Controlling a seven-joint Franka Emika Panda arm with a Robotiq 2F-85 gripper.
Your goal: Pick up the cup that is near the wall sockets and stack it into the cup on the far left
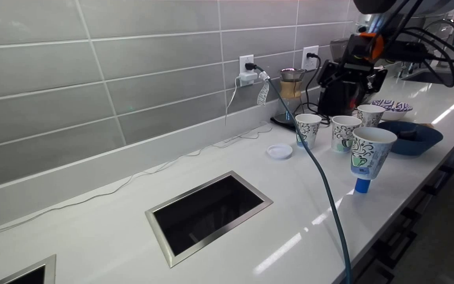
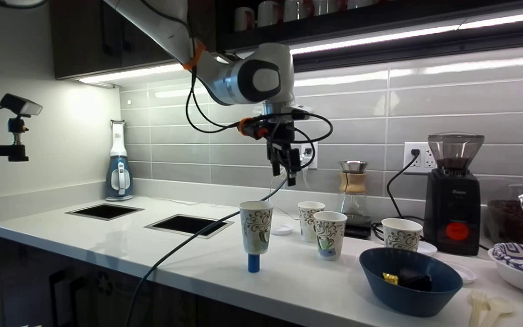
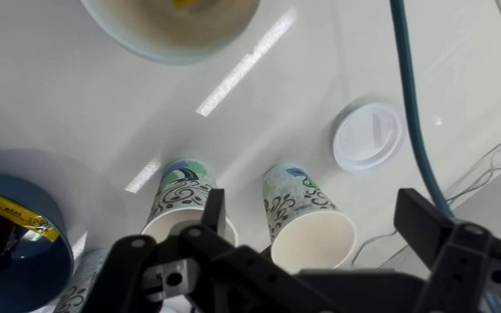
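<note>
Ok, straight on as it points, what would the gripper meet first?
Probably the cup near the wall sockets; the wrist view shows it between the open fingers. Depth is unclear; one might clip the neighbouring cup.

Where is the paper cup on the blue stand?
In an exterior view, the paper cup stands below the picture's centre, left of the other three paper cups, with the teal cord behind it.
</note>
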